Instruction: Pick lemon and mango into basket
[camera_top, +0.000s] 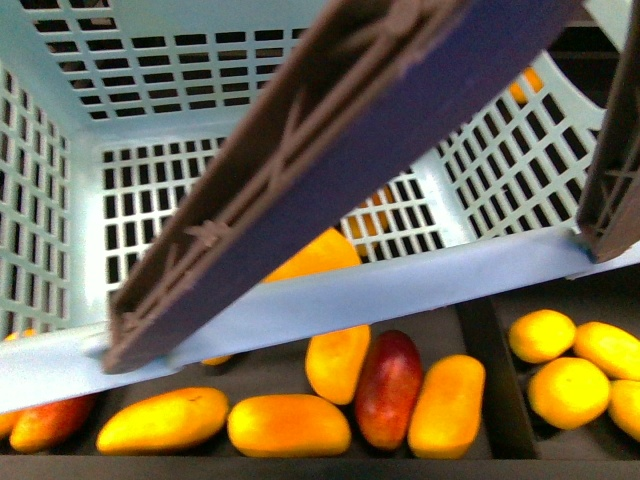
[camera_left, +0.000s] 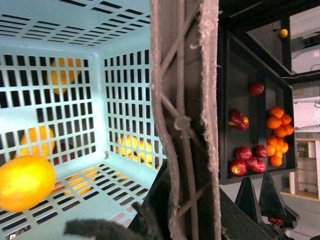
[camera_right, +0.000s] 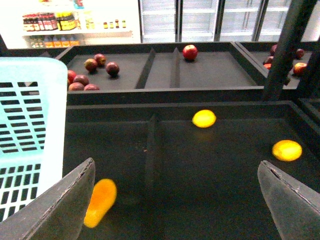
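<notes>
Right wrist view carries the relation that matters. The right claw (camera_right: 176, 167) hangs wide open and empty above the black compartmented tray (camera_right: 215, 200). A small plump bright-yellow lemon (camera_right: 204, 118) lies ahead of it, a little toward the finger away from the basket. A second lemon (camera_right: 287, 150) sits nearer, off that same finger's tip.

An elongated yellow-orange mango (camera_right: 100, 202) lies just beside the other finger, across a low divider (camera_right: 151, 145) from both lemons. Its long axis slants roughly along the claw's line of sight, so I judge the jaws would close across its short width with little turning. The light teal slotted plastic basket (camera_right: 30, 125) is close on the mango's side, and the right arm is the nearer one for either fruit. Bare tray floor surrounds each lemon, leaving free room. The mango is hemmed between divider and basket.

Left wrist view shows a plump yellow-orange oval fruit (camera_left: 25, 182) already on the basket floor; whether it is a lemon or a mango I cannot tell. The brown ribbed handle (camera_left: 182, 120) runs across the left claw (camera_left: 185, 222), whose jaws are hidden, so its grip cannot be told.
</notes>
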